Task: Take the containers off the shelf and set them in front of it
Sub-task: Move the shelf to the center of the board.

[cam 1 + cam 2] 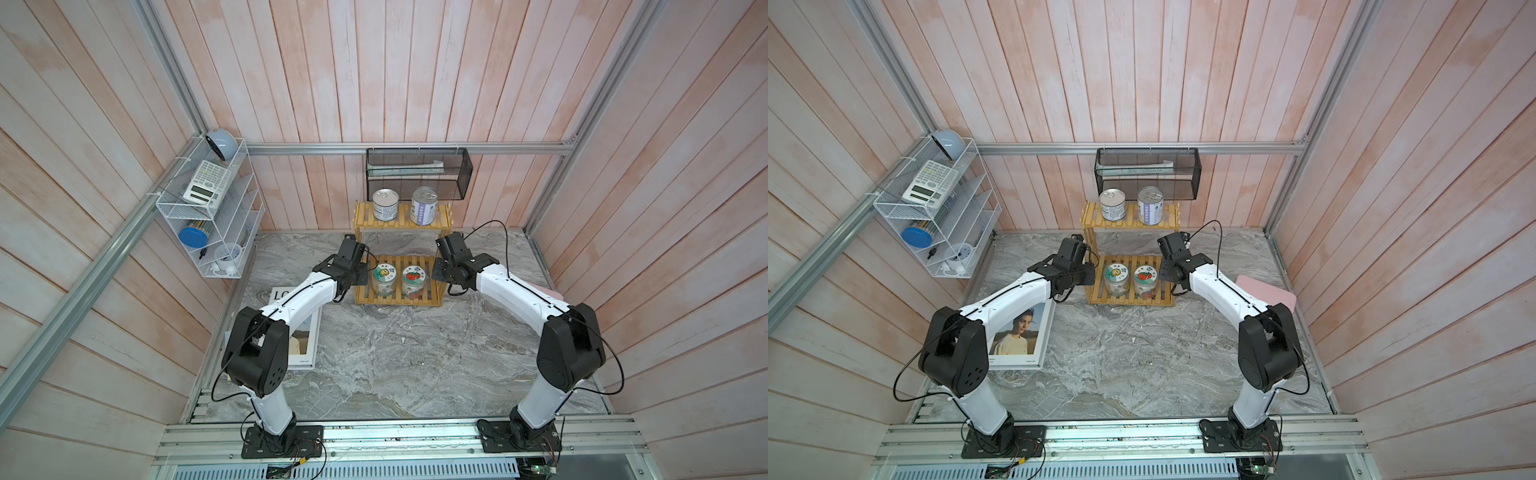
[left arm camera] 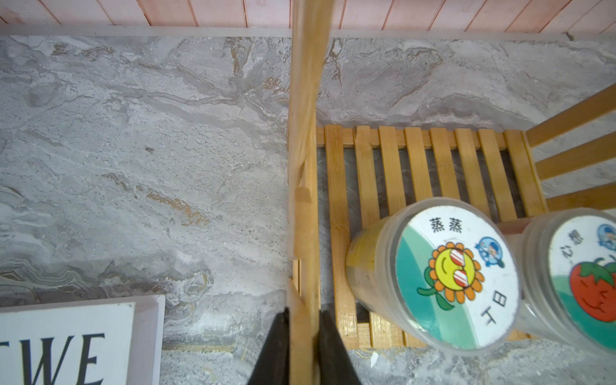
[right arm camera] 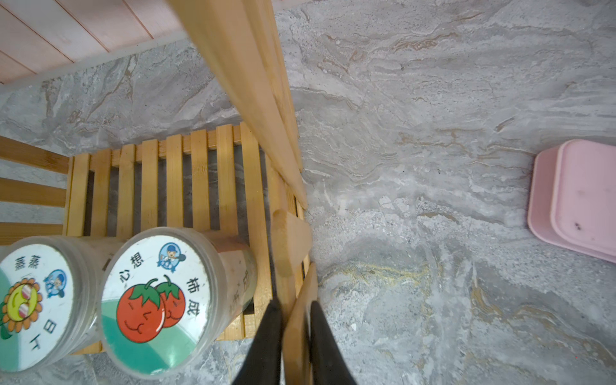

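At both ends of shelf (image 1: 399, 301): my left gripper (image 2: 301, 315) pinches left side slat, my right gripper (image 3: 293, 308) pinches right side slat; jaws narrow, wood between. Lower tier: sunflower-lid jar (image 1: 383, 276), tomato-lid jar (image 1: 414, 277), side by side. Upper tier: white-blue tin (image 1: 385, 204), purple-white tin (image 1: 423, 206), upright.

shelf (image 1: 1130, 226) | top: blue-white tin (image 1: 1113, 205), purple tin (image 1: 1150, 207) | bottom: flower-lid jar (image 1: 1116, 279), tomato-lid jar (image 1: 1146, 281) | left gripper (image 1: 1088, 277) at shelf's left side | right gripper (image 1: 1163, 274) at shelf's right side | book (image 1: 1017, 332) under left arm
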### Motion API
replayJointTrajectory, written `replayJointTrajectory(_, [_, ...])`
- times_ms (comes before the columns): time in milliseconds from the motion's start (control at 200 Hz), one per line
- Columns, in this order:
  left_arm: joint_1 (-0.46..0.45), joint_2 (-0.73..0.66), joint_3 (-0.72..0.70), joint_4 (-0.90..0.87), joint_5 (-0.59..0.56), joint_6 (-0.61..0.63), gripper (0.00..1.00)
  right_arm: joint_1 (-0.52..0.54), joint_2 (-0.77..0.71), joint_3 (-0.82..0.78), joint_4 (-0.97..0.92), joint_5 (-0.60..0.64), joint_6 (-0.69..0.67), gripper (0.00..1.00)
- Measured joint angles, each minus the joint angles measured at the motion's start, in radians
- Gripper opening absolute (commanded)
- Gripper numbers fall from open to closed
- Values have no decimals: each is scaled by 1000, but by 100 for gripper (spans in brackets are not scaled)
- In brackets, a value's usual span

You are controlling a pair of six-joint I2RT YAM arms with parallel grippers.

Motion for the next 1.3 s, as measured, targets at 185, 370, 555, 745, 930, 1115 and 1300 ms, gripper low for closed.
replayJointTrajectory(185, [-44, -55, -64, -2, -47, -35, 0, 0, -49, -51, -8, -19, -14, 0])
replayJointTrajectory(370, [-82, -102, -121, 1, -75, -66, 0, 1, -115, -126, 3, -31, -16, 0])
replayJointTrajectory(555, [-113, -132, -157, 5, -101, -91, 0, 2, -165, -187, 31, -35, -25, 0])
replayJointTrajectory(745, [-147, -151, -181, 7, -134, -113, 0, 2, -204, -229, 37, -32, -31, 0])
replayJointTrajectory(930, [-161, -162, -193, 8, -150, -126, 0, 2, -217, -241, 40, -32, -35, 0])
replayJointTrajectory(1115, [-163, -162, -193, 6, -157, -127, 8, 2, -217, -243, 41, -32, -39, 10])
replayJointTrajectory(1300, [-167, -167, -199, -3, -156, -125, 26, 2, -218, -246, 47, -31, -37, 24])
